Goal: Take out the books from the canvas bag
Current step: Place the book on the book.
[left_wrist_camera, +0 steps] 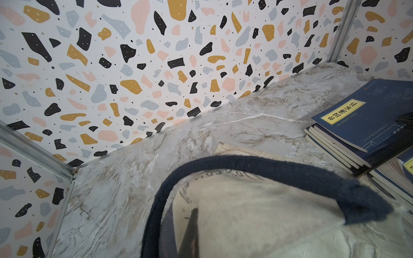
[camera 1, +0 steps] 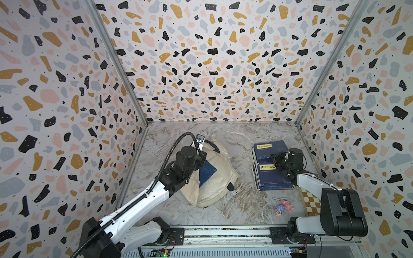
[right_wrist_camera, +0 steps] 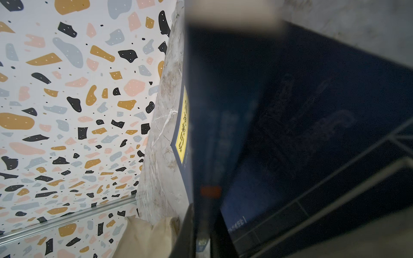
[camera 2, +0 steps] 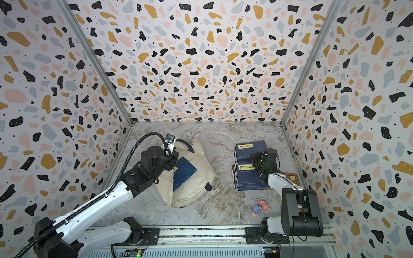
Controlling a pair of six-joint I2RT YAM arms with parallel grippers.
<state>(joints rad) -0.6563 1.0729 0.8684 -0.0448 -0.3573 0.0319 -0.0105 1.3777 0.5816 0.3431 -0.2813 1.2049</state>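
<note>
**Set the book down flat on the pile**

The right gripper [camera 1: 274, 157], closed on what looks like a thin navy book [right_wrist_camera: 202, 111], hangs over two piles of books [camera 1: 270, 179] on the right of the table [camera 1: 237, 138]. It should lower the book square before letting go. The left gripper [camera 1: 201, 156] is pinched on the bag [camera 1: 223, 178], which lies left of centre: cream, slumped, navy-strapped.

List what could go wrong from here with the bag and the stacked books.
1. A navy book lies at the canvas bag's opening beside the left hand; pulling it may drag the limp bag along.
2. The bag's strap loops by that hand and could snag.
3. The right hand sits low over the fanned book stacks; a nudge could slide books off.
</note>
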